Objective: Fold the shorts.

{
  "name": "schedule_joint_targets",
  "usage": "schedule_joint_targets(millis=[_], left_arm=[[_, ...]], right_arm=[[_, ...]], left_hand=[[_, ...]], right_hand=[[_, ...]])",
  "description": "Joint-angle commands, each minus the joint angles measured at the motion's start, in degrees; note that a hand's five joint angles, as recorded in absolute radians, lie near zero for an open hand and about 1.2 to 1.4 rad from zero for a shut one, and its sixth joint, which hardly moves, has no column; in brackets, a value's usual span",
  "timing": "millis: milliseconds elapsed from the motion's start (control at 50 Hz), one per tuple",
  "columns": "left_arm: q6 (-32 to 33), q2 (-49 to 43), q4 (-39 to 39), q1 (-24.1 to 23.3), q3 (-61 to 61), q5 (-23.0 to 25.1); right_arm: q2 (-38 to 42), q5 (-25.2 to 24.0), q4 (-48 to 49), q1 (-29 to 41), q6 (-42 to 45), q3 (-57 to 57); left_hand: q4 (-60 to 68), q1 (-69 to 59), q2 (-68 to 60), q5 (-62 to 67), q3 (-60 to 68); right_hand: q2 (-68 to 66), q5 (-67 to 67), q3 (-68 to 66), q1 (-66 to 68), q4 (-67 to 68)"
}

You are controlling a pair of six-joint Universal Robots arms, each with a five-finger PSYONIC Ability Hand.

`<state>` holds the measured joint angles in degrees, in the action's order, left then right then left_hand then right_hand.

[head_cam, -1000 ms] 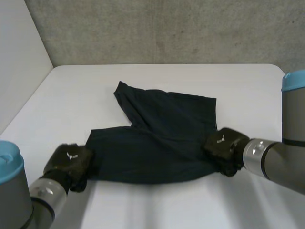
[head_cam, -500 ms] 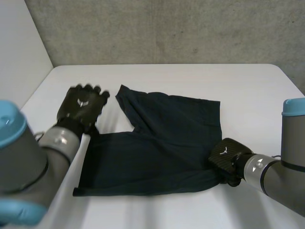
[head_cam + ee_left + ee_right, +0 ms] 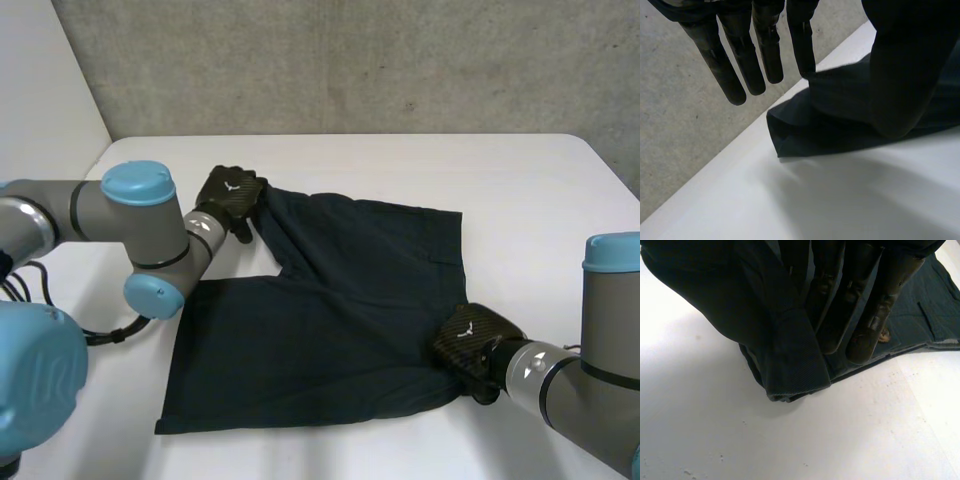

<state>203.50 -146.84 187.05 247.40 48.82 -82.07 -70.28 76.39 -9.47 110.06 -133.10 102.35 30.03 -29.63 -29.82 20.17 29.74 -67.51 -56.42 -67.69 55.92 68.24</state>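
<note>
Left hand (image 3: 228, 192) jumped to the far leg hem of the shorts (image 3: 330, 300), fingers straight. Right hand (image 3: 470, 338) pinches their waistband corner; tugging there, I'd drag the loose hem.

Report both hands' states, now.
Left hand: open, fingers straight at the shorts' far corner.
Right hand: shut on the shorts' near corner.

Dark navy cloth shorts (image 3: 340, 300) lie spread out on the white table (image 3: 520, 190). The left hand (image 3: 230, 193) is up at the far leg's hem corner, and the right hand (image 3: 470, 340) is down on the near right corner, where the cloth bunches.
</note>
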Motion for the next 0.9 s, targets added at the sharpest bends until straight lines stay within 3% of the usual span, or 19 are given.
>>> schedule_joint_targets(millis=[20, 100, 320, 360, 480, 600, 740, 900], left_arm=[[0.0, -2.7, -0.1, -0.1, -3.1, 0.2], [0.0, -3.6, -0.1, -0.2, -4.2, 0.7], [-0.2, -4.7, -0.3, -0.3, -4.5, 3.3], [0.0, -5.0, -0.3, -0.1, -4.8, 3.0], [0.3, -4.9, -0.5, -0.1, -4.9, 0.1], [0.4, -3.2, -1.2, 0.1, -3.6, -6.5], [0.2, 4.3, -7.1, 1.0, 3.9, -7.8], [0.4, 9.7, -7.6, 0.4, 11.3, -8.3]], right_arm=[[0.1, 0.1, 0.8, -0.1, 0.0, 0.7], [0.5, 0.1, 0.8, -0.2, -0.1, 0.7], [0.9, 0.1, 1.0, -0.2, -0.1, 0.7], [0.9, 0.1, 1.2, -0.2, -0.1, 0.7], [0.9, 0.1, 1.1, -0.2, -0.1, 0.7], [0.9, 0.1, 1.2, -0.1, -0.1, 0.7], [0.8, 0.1, 1.1, -0.2, -0.1, 0.9], [0.8, 0.1, 1.1, 0.0, -0.1, 1.1]], left_hand=[[5.4, -5.8, -5.6, 5.3, 5.7], [9.8, -10.2, -10.0, 9.6, 10.1], [38.0, -38.4, -38.2, 37.9, 38.3], [49.1, -49.5, -49.3, 49.0, 49.4], [50.0, -50.4, -50.2, 49.8, 50.3], [50.0, -50.4, -50.2, 49.8, 50.3], [50.0, -50.4, -50.2, 49.8, 50.3], [50.0, -50.4, -50.2, 49.8, 50.3]], right_hand=[[-12.5, -13.6, -12.3, 24.1, 11.8], [-12.5, -13.6, -12.3, 24.1, 11.8], [-12.5, -13.6, -12.3, 24.1, 11.8], [-12.5, -13.6, -12.3, 24.1, 11.8], [-12.5, -13.6, -12.3, 24.1, 11.8], [-12.5, -13.6, -12.3, 24.1, 11.8], [-12.5, -13.6, -12.3, 24.1, 11.8], [-12.5, -13.6, -12.3, 24.1, 11.8]])
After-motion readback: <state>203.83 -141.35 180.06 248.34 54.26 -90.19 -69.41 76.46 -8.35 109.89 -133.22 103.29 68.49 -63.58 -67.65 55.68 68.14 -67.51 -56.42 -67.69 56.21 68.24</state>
